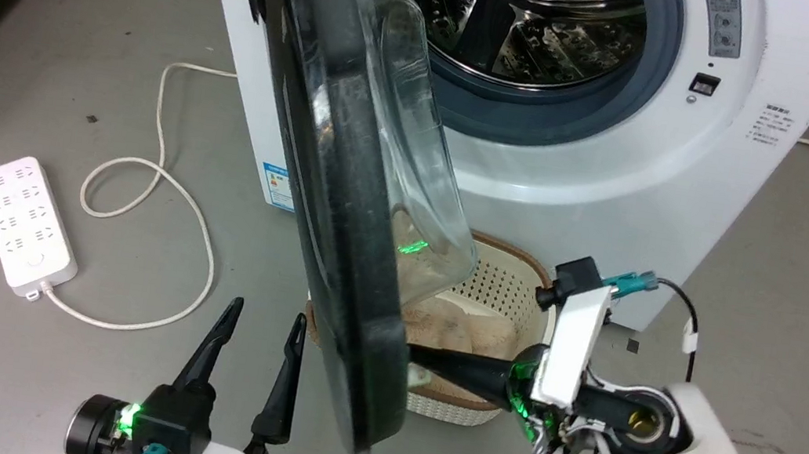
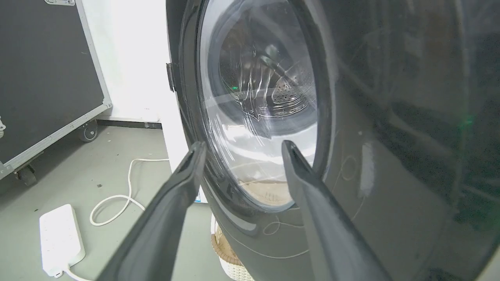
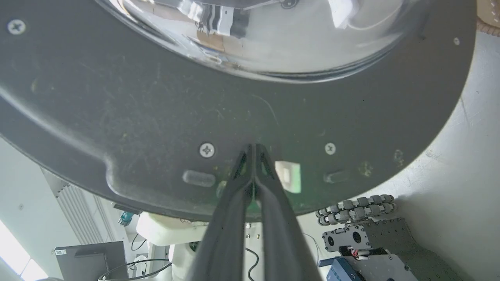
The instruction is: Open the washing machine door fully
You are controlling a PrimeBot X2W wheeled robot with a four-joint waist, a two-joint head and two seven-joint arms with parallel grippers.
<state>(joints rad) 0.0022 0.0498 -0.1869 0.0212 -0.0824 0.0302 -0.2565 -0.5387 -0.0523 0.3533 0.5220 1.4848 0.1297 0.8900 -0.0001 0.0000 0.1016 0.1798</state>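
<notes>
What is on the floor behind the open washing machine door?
A cream perforated basket with a brown rim stands there, holding pale tan bundles. The washing machine door covers its left side, so the rest inside cannot be seen.

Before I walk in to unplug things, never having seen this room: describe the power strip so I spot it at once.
Find the big white washing machine; on the grey floor to the robot's left of it lies the power strip. Unlike the thin white cable looping beside it, it is a flat slab with rows of sockets.
</notes>
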